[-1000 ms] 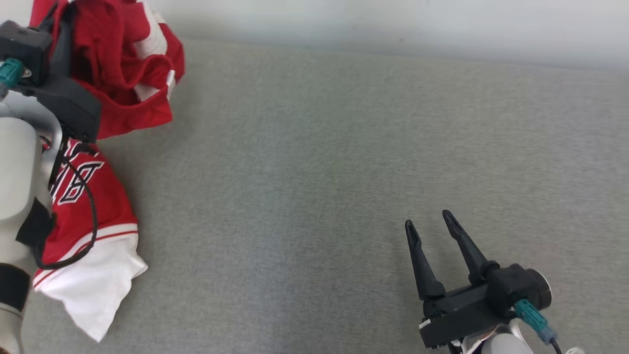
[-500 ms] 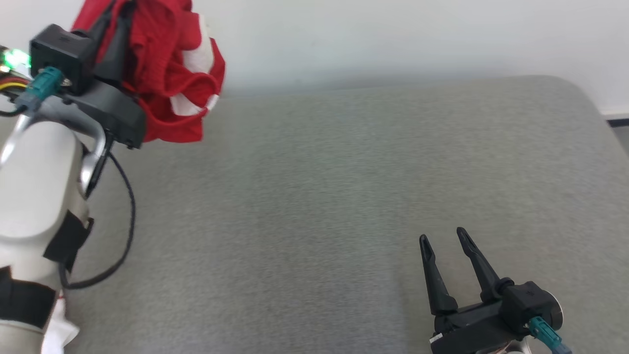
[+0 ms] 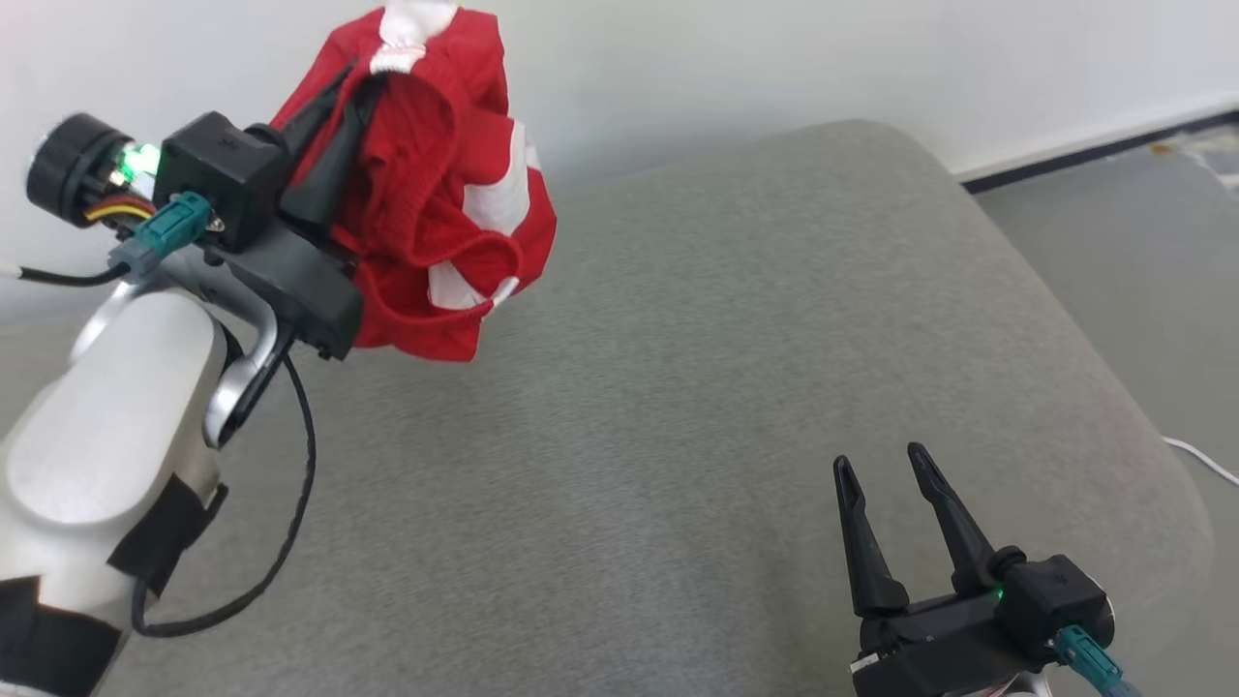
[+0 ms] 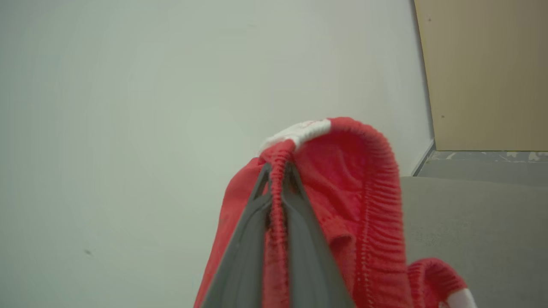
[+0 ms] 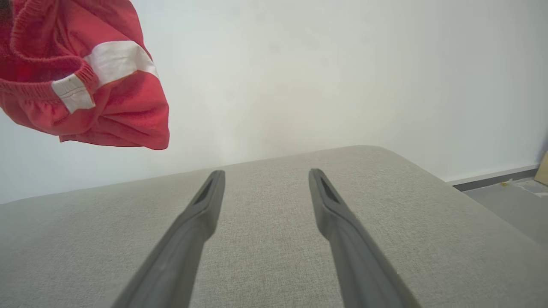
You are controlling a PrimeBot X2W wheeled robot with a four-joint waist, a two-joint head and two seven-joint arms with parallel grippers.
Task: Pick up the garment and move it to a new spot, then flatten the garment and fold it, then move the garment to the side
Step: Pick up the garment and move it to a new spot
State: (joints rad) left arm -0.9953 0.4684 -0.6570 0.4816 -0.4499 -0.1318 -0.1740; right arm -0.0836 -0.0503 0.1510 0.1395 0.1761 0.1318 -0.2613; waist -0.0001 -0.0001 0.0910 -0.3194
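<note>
The garment is a pair of red shorts with white bands, bunched and hanging in the air above the left part of the grey cushioned surface. My left gripper is shut on its ribbed red waistband; in the left wrist view the two dark fingers pinch that waistband between them. From the right wrist view the garment hangs at the upper left. My right gripper stands open at the lower right, low over the surface with nothing between its fingers.
A pale wall runs behind the surface. The surface rounds off at its right edge, with grey floor and a white cable beyond. A tan panel stands at the right in the left wrist view.
The left arm has lifted the garment clear of the surface and carried it rightward. The head camera has tilted up and turned right, bringing the surface's right edge into view. The right gripper stays open.
</note>
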